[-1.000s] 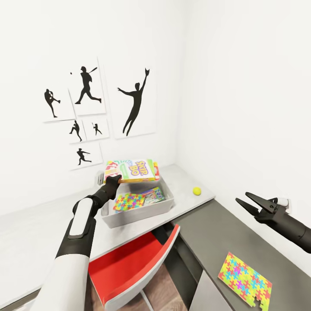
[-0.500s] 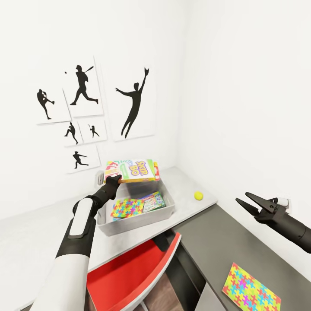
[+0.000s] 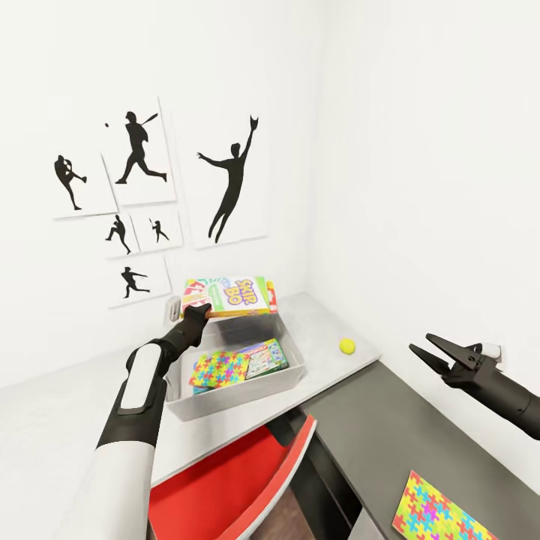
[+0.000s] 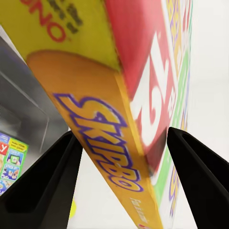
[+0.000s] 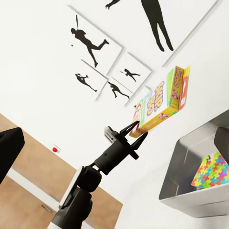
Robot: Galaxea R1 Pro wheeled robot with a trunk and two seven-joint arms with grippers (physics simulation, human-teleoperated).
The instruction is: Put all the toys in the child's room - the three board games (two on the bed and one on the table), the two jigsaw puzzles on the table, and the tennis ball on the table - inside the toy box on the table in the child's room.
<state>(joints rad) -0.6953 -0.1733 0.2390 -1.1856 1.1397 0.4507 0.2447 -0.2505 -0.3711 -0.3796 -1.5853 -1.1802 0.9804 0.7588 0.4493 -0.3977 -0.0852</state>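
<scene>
The left gripper (image 3: pixel 196 311) is clamping one end of the flat green-yellow board game box lettered SKIP BO (image 3: pixel 229 295), holding it level in the air over the far end of the shallow light grey toy box (image 3: pixel 238 390). In the left wrist view the two black fingers (image 4: pixel 45 191) are pressing either side of the box's (image 4: pixel 129 109) orange edge, where purple SKIP BO lettering is running along; a red panel with white figures and a yellow patch with red letters are showing beside it. The right wrist view is showing the box (image 5: pixel 160 102) tilted on edge in the left gripper (image 5: pixel 130 134), its face mostly white with purple-outlined letters.

Inside the toy box a thin multicoloured jigsaw puzzle (image 3: pixel 219 369) is lying flat, with a smaller blue-green printed game box (image 3: pixel 265 358) just beside it. The toy box is sitting on the white-topped table (image 3: pixel 60 420). The small yellow-green tennis ball (image 3: pixel 346 345) is resting on the tabletop near the toy box, apart from it. A second multicoloured jigsaw puzzle (image 3: pixel 439 517) is lying on the dark grey surface (image 3: pixel 390 427) closer in.

The right gripper (image 3: pixel 426 351) is hanging over that dark surface, jaws spread and holding nothing. A red chair (image 3: pixel 225 487) is standing below the table edge.
</scene>
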